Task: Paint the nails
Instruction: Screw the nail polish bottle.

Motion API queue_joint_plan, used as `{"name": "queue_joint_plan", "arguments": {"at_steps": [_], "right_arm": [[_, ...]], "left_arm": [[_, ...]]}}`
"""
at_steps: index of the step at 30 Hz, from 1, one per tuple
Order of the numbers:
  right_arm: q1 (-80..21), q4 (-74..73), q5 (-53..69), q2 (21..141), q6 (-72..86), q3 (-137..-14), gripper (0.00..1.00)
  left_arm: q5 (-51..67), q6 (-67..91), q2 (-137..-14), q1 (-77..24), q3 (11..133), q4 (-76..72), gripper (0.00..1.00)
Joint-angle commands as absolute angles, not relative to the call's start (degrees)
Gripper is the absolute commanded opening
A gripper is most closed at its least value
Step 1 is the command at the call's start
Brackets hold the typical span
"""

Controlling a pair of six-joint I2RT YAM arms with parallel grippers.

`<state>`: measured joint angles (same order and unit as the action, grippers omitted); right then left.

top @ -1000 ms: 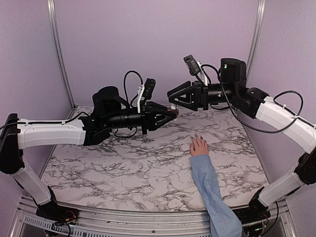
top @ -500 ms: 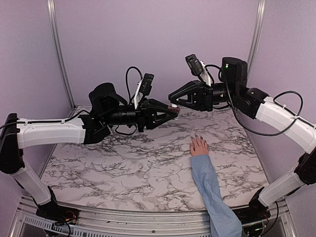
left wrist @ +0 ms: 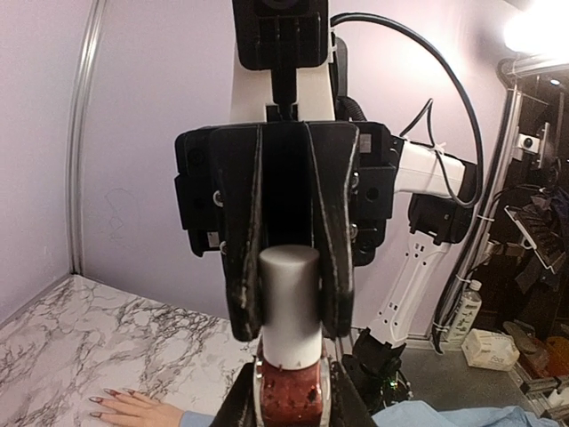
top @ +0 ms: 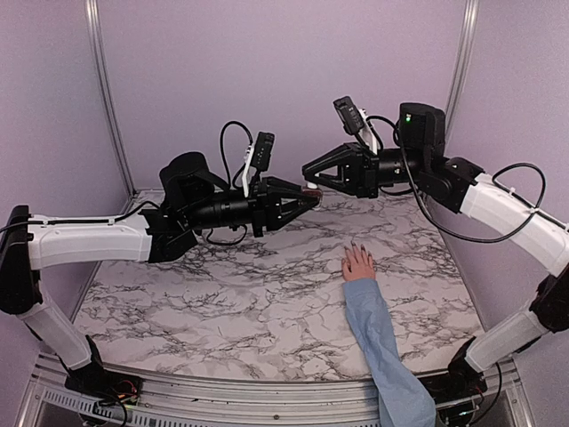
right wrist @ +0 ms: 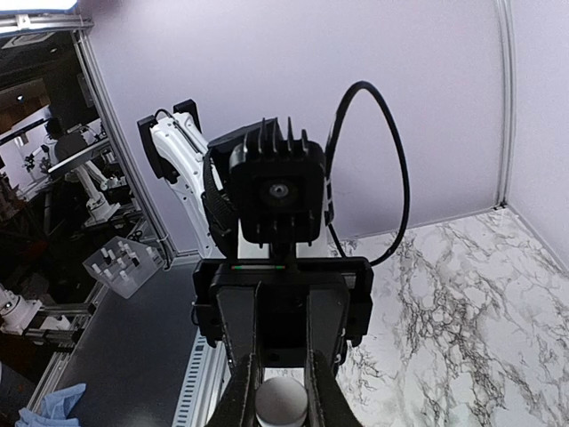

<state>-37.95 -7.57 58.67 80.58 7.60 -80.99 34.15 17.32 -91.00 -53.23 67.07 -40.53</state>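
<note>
1. Right now we hold the polish bottle point(left wrist: 289, 393) in the air above the far middle of the marble table point(top: 222, 302). The left gripper point(top: 305, 199) has its jaws closed on the bottle's body.
2. Opposite, the right gripper point(top: 308, 169) reaches in from the right, its fingers point(left wrist: 242, 267) clamped narrow on the grey cap point(left wrist: 289, 302). We judge the step in hand to be loosening that cap to free the brush.
3. To do it well, we should turn the right wrist about the cap's own long axis and hold the left arm motionless, so the glass does not twist in its grip.
4. Once the thread lets go, we draw the cap straight back along the neck, so the brush neither scrapes nor bends.
5. Since the bottle seems to stand nearly upright, we would keep its mouth upward while parting them fully, or polish may run out.
6. Our target, the nails point(top: 353, 245), sits lower and nearer. The hand point(top: 358, 264) lies flat on the marble, right of centre, with its blue sleeve point(top: 378, 338) trailing toward the near edge, well apart from both grippers.
</note>
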Motion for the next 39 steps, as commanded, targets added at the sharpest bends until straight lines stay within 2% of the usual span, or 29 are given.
{"name": "queue_joint_plan", "arguments": {"at_steps": [1, 17, 31, 39], "right_arm": [[-37.86, -11.77, 54.18, 81.40, 8.92, -84.10, 0.00], [-40.97, -12.22, 34.14, 84.77, 12.12, -85.46, 0.00], [-45.78, -11.43, 13.20, 87.40, 17.56, -86.66, 0.00], [-47.04, -10.80, 8.45, 88.65, 21.05, -86.75, 0.00]], "left_arm": [[22.15, 11.13, -87.13, -52.75, 66.31, -40.52, 0.00], [-2.31, 2.20, -88.23, -55.34, 67.51, -34.77, 0.00], [-26.02, -8.46, -95.60, -62.01, 74.64, -33.14, 0.00], [-33.75, -13.62, -100.91, -65.09, 78.53, -33.14, 0.00]]}}
